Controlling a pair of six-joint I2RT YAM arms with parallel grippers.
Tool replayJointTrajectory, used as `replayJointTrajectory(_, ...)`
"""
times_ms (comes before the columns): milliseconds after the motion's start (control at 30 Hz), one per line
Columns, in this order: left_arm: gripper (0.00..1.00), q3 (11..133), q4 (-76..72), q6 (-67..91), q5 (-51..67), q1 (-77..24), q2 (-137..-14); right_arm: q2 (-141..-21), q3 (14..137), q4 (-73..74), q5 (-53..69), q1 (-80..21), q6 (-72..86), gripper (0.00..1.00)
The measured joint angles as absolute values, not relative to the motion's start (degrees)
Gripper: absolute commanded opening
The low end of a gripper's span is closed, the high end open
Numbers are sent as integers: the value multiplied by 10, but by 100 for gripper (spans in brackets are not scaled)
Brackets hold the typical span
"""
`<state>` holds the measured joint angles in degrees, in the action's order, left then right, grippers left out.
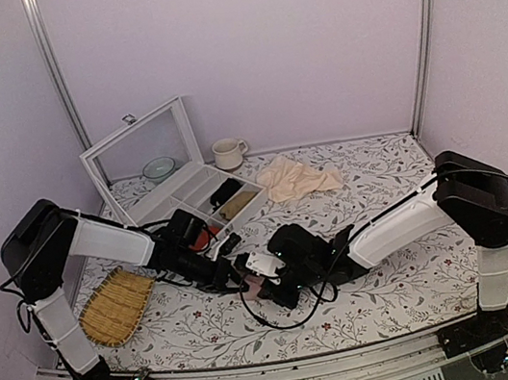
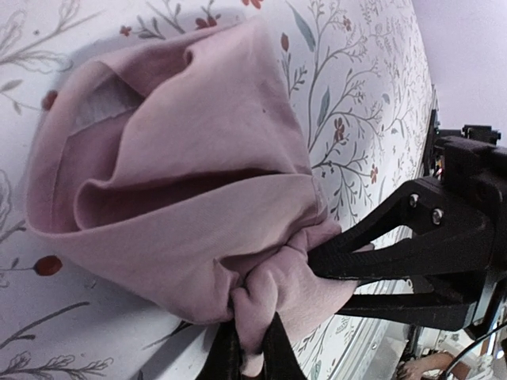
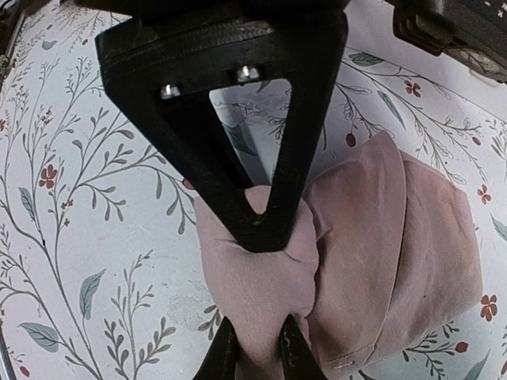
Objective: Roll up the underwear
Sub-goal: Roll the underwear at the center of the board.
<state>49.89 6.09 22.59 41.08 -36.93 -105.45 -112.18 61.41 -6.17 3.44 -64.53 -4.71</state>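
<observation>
The left claw [image 2: 253, 348] is seen clenched on a bunched fold at one end of the underwear [image 2: 182, 158]. The underwear lies as a loose, half-formed pink bundle on the desk [image 1: 379, 179], near its middle and between the two arms. The right claw [image 3: 253, 344] is closed on a neighbouring pinch of the same fabric, just beside the other's fingers. For a tight roll, both pinches should be turned together, the layers drawn taut, and slack folds tucked inward before anything is released.
</observation>
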Motion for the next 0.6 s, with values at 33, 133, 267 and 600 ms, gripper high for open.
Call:
replayJointTrajectory(33, 21, 501, 65, 226, 409, -369, -1054, -1122, 614, -62, 41, -644, -44, 0)
replayJointTrajectory(133, 36, 504, 87, 230, 399, -366, -1047, -1122, 615, -60, 77, -634, -30, 0)
replayJointTrajectory(267, 40, 509, 118, 238, 374, -353, -1017, -1122, 624, -39, 150, -610, 2, 0)
replayJointTrajectory(600, 40, 521, 126, 256, 344, -338, -963, -1169, 697, 36, 303, -564, 66, 0)
